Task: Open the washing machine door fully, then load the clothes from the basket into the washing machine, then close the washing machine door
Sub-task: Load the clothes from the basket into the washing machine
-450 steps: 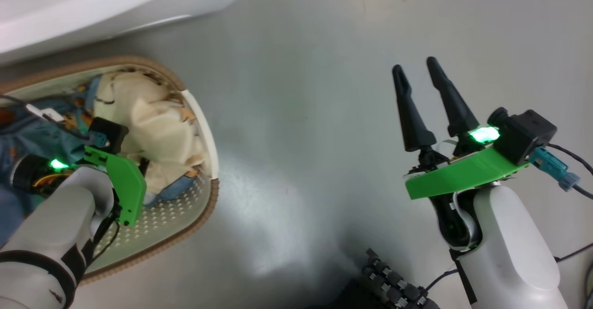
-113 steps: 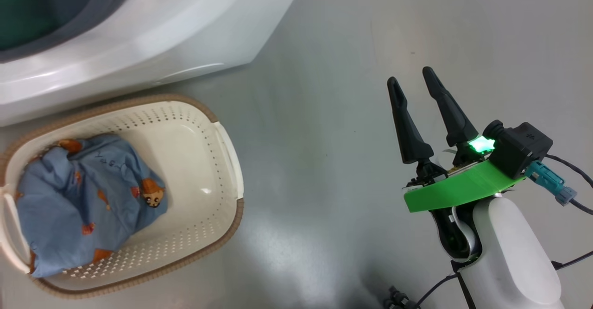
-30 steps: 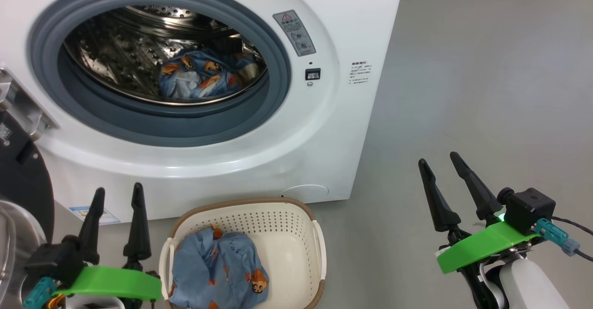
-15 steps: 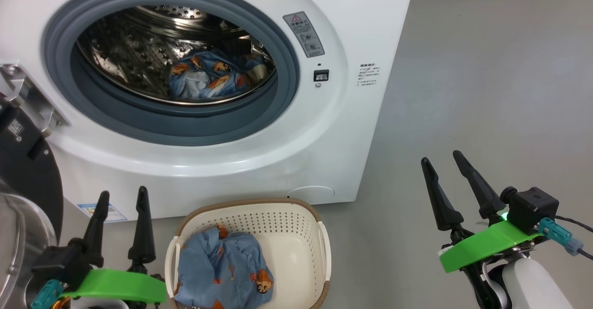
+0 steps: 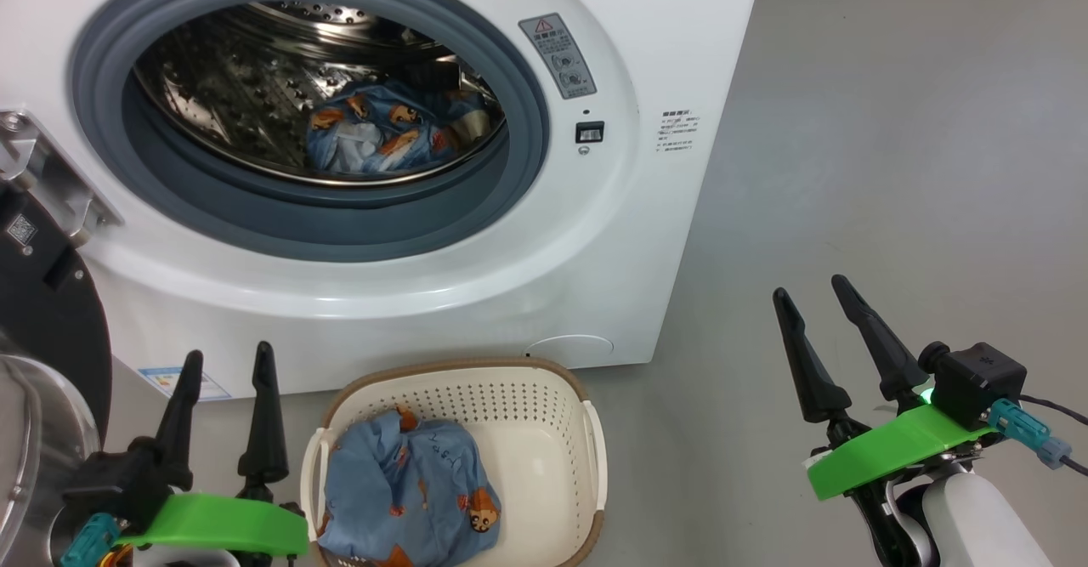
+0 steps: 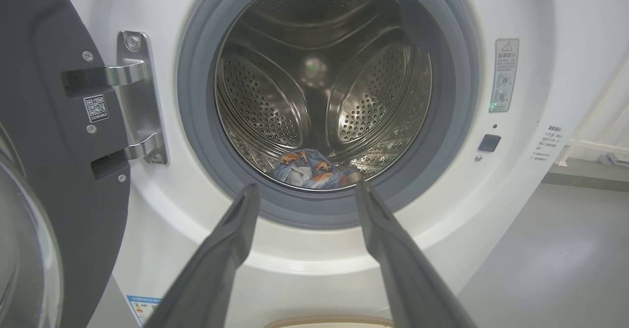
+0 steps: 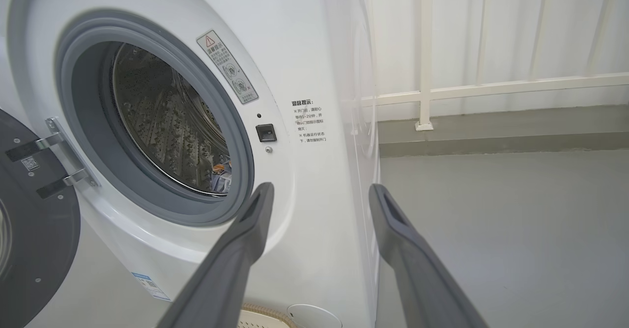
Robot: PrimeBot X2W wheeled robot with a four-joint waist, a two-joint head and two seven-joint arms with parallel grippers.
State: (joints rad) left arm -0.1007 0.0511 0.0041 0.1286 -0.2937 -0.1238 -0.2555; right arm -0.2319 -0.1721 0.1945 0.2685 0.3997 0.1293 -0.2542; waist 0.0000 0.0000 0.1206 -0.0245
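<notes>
1. Head view: one white washing machine [image 5: 595,235], its round mouth ringed by a grey rubber gasket [image 5: 527,163]; its perforated steel drum [image 5: 229,99] holds one crumpled blue printed cloth [image 5: 382,129].
2. Glossy black washing machine door [image 5: 42,312] stands open at the left.
3. One perforated cream basket [image 5: 493,401] before the washer holds a second blue cloth [image 5: 408,490].
4. Left gripper [image 5: 228,351] and right gripper [image 5: 807,286]: fingers spread, empty.
</notes>
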